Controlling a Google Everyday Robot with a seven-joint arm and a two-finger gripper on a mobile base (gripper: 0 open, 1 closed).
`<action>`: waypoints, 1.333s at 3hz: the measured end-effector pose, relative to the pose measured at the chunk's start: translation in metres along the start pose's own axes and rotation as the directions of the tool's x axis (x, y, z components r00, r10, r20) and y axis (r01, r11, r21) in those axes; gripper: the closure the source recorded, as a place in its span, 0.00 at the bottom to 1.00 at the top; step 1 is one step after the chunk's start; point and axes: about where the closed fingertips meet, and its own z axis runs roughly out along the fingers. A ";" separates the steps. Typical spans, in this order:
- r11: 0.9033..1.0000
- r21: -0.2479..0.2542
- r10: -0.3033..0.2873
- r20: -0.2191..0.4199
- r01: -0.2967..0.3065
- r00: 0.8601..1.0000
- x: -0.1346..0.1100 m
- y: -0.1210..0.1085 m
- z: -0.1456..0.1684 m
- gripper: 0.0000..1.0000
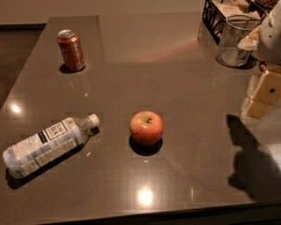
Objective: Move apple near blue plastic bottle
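Observation:
The apple (146, 127), red-orange with a yellowish patch at its stem dimple, sits upright near the middle of the dark table (178, 74). The blue plastic bottle (47, 146) lies on its side at the front left, white cap pointing toward the apple, about a hand's width from it. My gripper (264, 97) hangs at the right edge of the view, above the table, well to the right of the apple and touching nothing. Its shadow falls on the table at the front right.
A reddish-brown soda can (71, 50) stands at the back left. A clear glass cup (234, 41) and a black wire basket (225, 11) with packets stand at the back right. The table's front edge runs along the bottom.

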 end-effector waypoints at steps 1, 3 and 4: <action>1.000 0.000 0.000 0.000 0.000 1.000 0.000 0.000 0.000 0.00; 0.995 -0.084 -0.050 0.086 0.057 0.995 -0.036 0.009 0.017 0.00; 0.987 -0.130 -0.075 0.153 0.095 0.985 -0.070 0.025 0.035 0.00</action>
